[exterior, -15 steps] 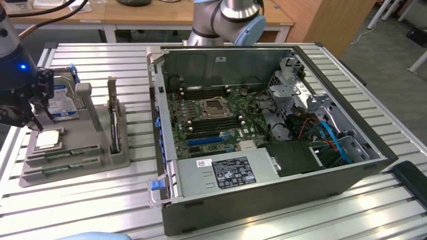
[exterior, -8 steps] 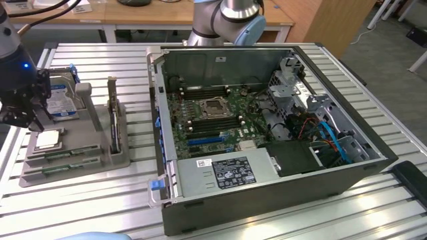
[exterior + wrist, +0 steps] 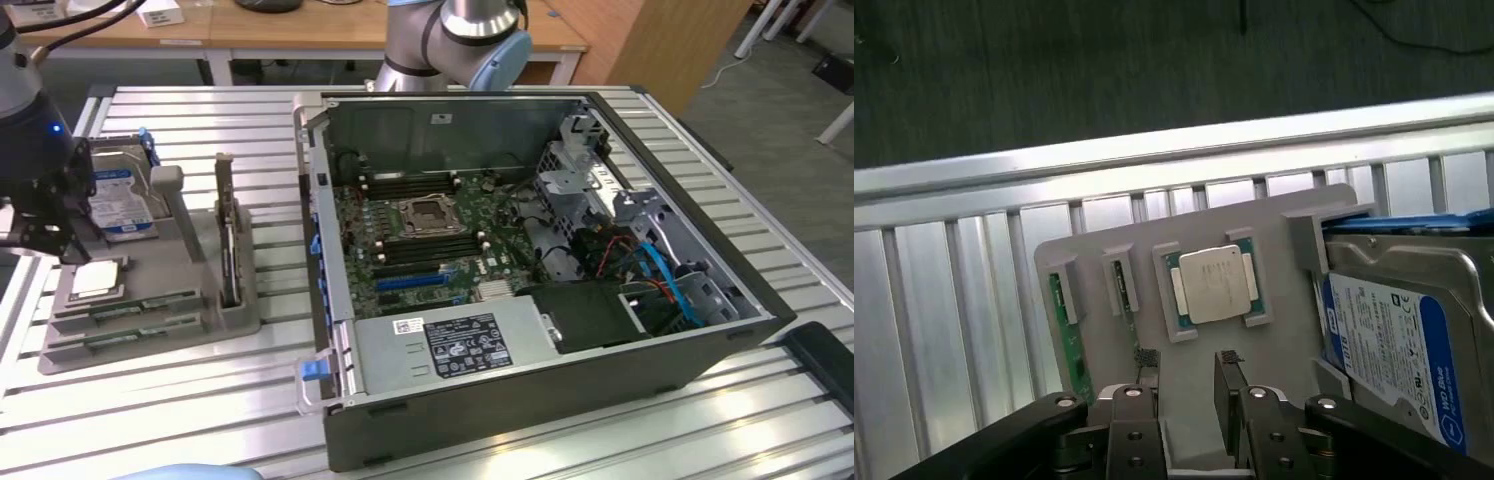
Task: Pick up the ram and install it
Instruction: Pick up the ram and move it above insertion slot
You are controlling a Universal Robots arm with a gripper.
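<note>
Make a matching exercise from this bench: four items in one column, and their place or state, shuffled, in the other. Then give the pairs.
Column one
1. CPU
2. hard drive
3. RAM stick nearest the CPU
4. gripper

Column two
A. open, holding nothing
B. standing on edge, blue label showing
C. flat in a square recess of the grey holder
D. in a slim slot of the grey holder

Pairs: 1-C, 2-B, 3-D, 4-A

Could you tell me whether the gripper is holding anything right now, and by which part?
Nothing is held: the jaws of the gripper stand apart over the grey tray, with bare tray between them. The ram sticks lie in their slots.
</note>
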